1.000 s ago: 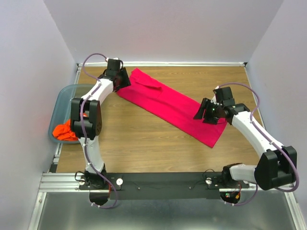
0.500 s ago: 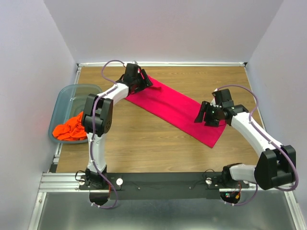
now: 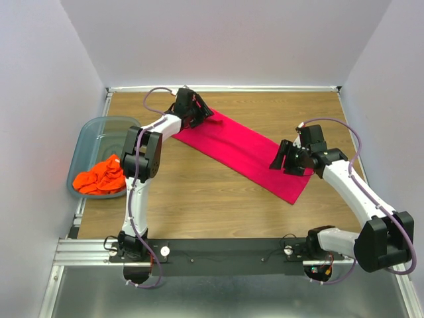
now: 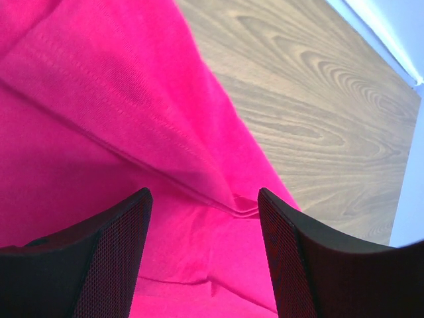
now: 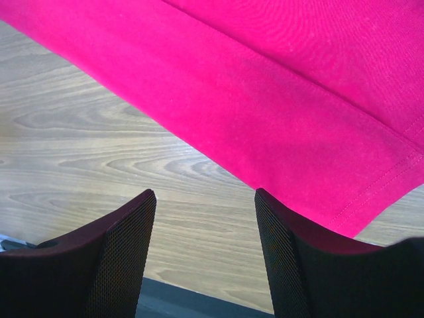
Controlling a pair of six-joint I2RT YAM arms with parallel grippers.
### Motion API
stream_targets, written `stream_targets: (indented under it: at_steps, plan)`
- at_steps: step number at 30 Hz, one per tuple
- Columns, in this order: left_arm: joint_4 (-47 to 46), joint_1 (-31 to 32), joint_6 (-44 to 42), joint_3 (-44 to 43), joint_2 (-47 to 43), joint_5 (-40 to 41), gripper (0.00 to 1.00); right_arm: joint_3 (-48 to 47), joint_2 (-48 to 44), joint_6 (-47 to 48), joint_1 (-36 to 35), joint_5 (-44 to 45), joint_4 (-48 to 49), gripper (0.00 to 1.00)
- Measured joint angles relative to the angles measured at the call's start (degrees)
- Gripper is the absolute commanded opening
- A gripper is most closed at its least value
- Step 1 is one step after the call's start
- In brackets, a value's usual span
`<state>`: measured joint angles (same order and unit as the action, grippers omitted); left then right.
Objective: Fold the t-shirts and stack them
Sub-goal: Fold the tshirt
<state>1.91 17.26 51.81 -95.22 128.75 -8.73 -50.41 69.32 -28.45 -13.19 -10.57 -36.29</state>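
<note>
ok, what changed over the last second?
Left gripper swung right, from the pink t-shirt's far-left corner to above its far edge; it is open now, gripping nothing. The arm no longer covers the orange t-shirt in the bin. Right gripper, open, and the pink t-shirt barely moved.

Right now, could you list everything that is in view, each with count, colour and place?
table: 1, brown wood, under everything.
bin: 1, translucent blue-grey, at the table's left edge.
orange t-shirt: 1, bright orange, crumpled in the bin.
magenta-pink t-shirt: 1, magenta-pink, long folded strip lying diagonally on the table.
left gripper: 1, black, open above the pink shirt's far end.
right gripper: 1, black, open above its near end.
</note>
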Motion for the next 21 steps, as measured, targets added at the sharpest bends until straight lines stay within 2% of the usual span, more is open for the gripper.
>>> stream_targets:
  at_steps: [5,8,11,15,21]
  plan:
    - [-0.42,0.00,1.40,0.87,0.04,0.04,0.73,0.02,-0.31,0.00,0.00,0.02,0.00,0.70]
    - [-0.48,0.00,1.84,1.07,0.07,0.02,0.69,0.02,-0.31,0.00,0.00,0.02,0.00,0.70]
    - [-0.57,0.02,2.49,1.09,0.00,-0.20,0.54,0.02,-0.31,0.02,0.00,0.04,0.00,0.70]
    - [-0.76,0.15,2.69,2.71,-1.68,-0.20,0.47,0.04,-0.31,0.02,0.00,0.24,0.00,0.70]
    - [-1.75,1.01,2.49,-0.26,-2.97,-2.43,0.47,0.02,0.09,0.04,0.00,0.46,0.02,0.70]
